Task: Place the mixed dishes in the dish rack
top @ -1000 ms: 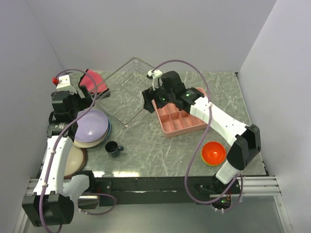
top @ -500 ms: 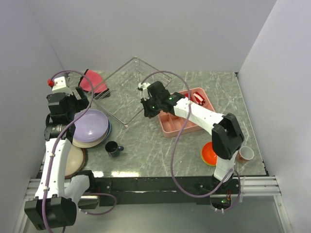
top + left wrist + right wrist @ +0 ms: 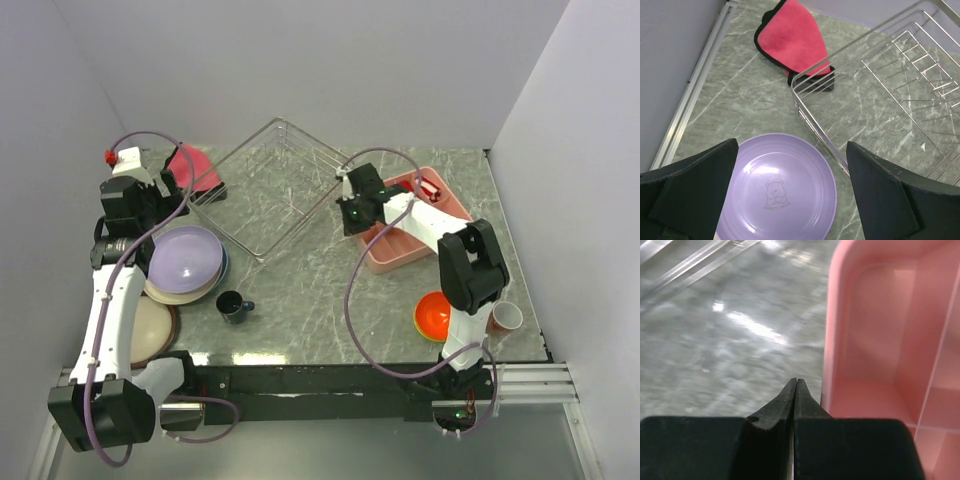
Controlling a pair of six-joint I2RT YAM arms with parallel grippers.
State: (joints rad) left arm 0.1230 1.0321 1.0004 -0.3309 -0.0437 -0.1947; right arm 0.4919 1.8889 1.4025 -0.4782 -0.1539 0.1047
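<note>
The left gripper [image 3: 791, 145] hangs above the lavender plate [image 3: 775, 192] with its fingers [image 3: 700, 185] spread wide and holding nothing. In the left wrist view the plate, with a small bear printed at its centre, lies below and between the two fingers without touching them. The plate tops a stack at the table's [image 3: 300, 290] left side, and a light-blue plate [image 3: 224, 266] shows at its right edge. The near-left corner of the wire dish rack [image 3: 880, 80] lies just beside the plate, to its upper right. The red-pink cloth [image 3: 792, 42] lies beyond, touching the rack's corner.

The right gripper [image 3: 796, 385] has its fingers pressed together on nothing. It sits low over bare table, just beside the outer wall of the pink compartment tray [image 3: 875, 340].

The other dishes lie on the table outside the rack:
- The dark blue mug [image 3: 233, 305] is in front of the plate stack.
- The red-rimmed cream plate [image 3: 158, 330] is at the near-left edge, partly hidden by the left arm.
- The orange bowl [image 3: 437, 315] and the small pink cup [image 3: 505, 317] are at the near right, well apart from both grippers.
</note>
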